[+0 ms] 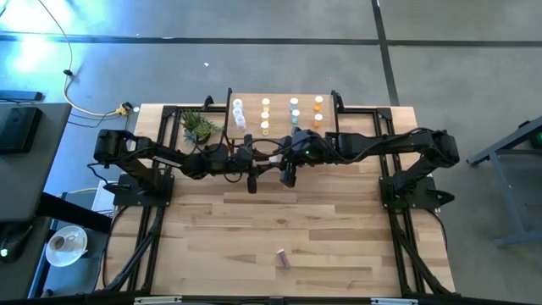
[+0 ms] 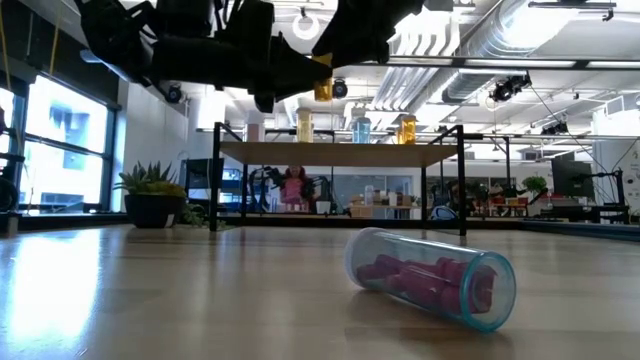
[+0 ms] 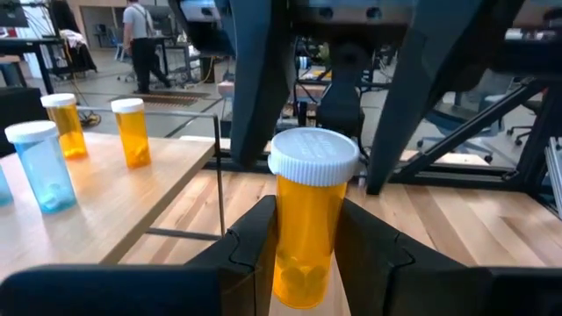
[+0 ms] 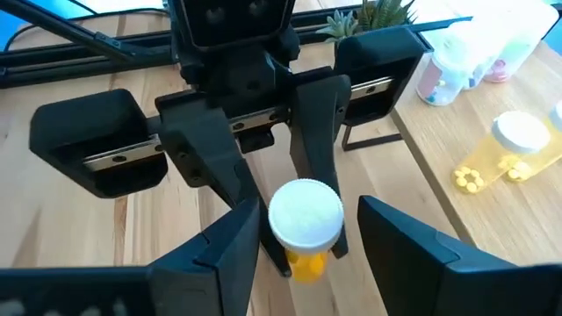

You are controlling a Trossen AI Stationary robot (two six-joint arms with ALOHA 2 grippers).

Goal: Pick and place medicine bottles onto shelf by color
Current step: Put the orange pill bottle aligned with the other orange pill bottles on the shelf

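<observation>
Orange medicine bottle [image 3: 307,224] upright, clamped in the closed left tool [image 3: 307,254] just before the shelf [image 1: 279,97]; right tool [image 4: 307,241] parted around it, fingers [image 4: 399,233] not touching; purple bottle [image 2: 432,276] lies on the counter [image 1: 254,229], well apart.

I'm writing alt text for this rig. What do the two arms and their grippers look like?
Both arms are black and slender: the left arm and the right arm rise from black frame bases. The left gripper and right gripper have broad, matte black angular fingers. A silver rail strip shows across the left gripper's body in the right wrist view.
</observation>
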